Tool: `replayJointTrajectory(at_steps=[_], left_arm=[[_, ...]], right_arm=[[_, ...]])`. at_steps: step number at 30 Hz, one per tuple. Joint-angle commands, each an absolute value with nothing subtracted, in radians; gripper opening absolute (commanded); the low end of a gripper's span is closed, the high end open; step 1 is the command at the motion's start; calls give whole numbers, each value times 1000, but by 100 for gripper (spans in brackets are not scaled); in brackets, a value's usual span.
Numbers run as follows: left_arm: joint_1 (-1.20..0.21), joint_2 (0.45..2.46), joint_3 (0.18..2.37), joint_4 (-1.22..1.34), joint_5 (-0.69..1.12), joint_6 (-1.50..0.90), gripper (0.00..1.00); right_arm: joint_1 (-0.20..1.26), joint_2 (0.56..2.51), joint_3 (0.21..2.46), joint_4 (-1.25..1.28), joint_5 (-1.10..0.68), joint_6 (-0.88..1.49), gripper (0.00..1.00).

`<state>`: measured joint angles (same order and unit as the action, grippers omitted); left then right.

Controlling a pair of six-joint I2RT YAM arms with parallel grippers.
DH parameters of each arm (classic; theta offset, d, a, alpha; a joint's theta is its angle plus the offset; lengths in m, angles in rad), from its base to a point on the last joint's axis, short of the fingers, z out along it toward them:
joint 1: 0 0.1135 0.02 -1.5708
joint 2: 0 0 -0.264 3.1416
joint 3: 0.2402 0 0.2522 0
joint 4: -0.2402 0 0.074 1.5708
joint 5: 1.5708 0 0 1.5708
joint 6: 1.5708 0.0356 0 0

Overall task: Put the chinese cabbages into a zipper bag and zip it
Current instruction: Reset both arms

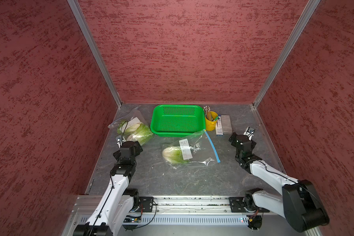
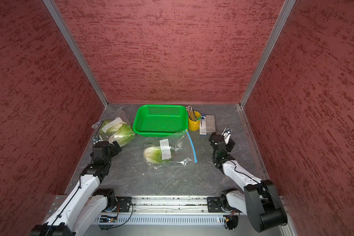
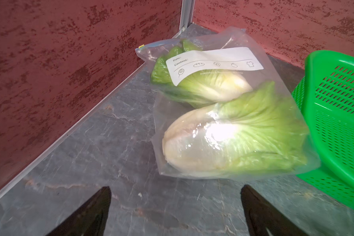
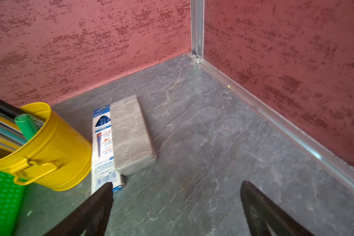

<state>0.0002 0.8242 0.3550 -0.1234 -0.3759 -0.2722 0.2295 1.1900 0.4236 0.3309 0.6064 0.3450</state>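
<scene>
Lying bagged, three cabbages [image 1: 173, 154] [image 1: 143, 132] [image 1: 129, 125], two bags [image 1: 202, 151] [image 1: 136, 114]

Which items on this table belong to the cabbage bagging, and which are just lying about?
Job: clear plastic zipper bag with blue strip; pale green cabbage head inside it; second clear plastic bag holding two more cabbage heads.
Lying about: green perforated plastic basket; yellow metal bucket of pencils; blue card packet; grey stone block.

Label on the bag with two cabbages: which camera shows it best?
Left wrist: the label is close up, "Date" and "Content" legible. In both top views it is only a small white strip, unreadable. The right wrist view does not show it.
</scene>
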Motion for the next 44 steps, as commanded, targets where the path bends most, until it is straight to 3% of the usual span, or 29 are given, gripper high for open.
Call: replayJointTrajectory(at_steps=[1,5,8,13,15,20,21,26,44], left_arm=[[20,909,302,242,-249,-140,100],[28,1070,217,632,-202,-80,100],[47,1156,260,660,-131,-64,100],[70,1293,235,925,2,-36,100],[70,1360,243,982,23,-39,100],[17,1552,255,1166,-35,7,100],[6,1529,277,1077,-54,5,100],[8,1541,359,953,-136,-22,100],[0,1533,361,933,-124,-14,100]], right_arm=[[220,1218,423,596,709,177,99],[195,1269,328,785,701,125,99],[163,1309,234,1015,549,77,99],[128,1370,163,1296,415,-41,99],[79,1397,145,1346,257,-45,99],[48,1511,88,1533,146,-49,99],[37,1543,92,1554,133,-42,99],[-31,1536,228,1295,88,30,99],[-35,1537,218,1314,75,28,99]])
